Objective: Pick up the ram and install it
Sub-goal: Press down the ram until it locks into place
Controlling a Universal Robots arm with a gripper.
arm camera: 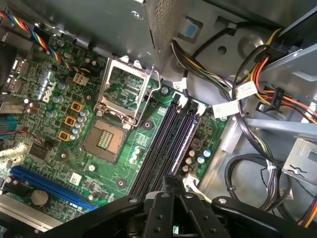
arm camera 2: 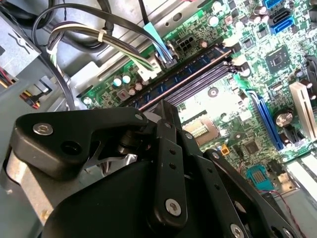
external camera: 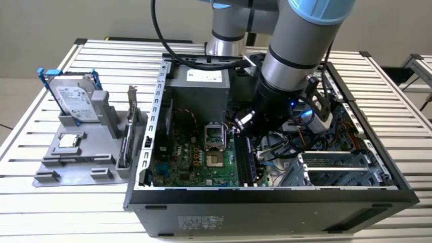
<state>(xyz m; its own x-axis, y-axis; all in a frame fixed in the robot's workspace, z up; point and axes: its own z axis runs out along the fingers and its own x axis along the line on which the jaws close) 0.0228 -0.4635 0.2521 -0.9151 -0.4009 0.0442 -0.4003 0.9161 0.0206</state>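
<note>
I see the ram [arm camera 2: 188,72] seated edge-down in one of the memory slots of the motherboard [arm camera: 114,168], beside the open CPU socket [arm camera: 105,141] inside the PC case [external camera: 270,195]. The gripper [arm camera 2: 166,106] hangs over the stick's far end with its jaws pressed together, their tips just above the board. The power supply [external camera: 202,88] carries a pale label whose writing I cannot read.

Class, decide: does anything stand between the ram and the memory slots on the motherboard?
Nothing visible does. The ram appears to stand already in the memory slots, with the gripper right at its end. The cable bundles lie beside the motherboard, off the slots.
</note>
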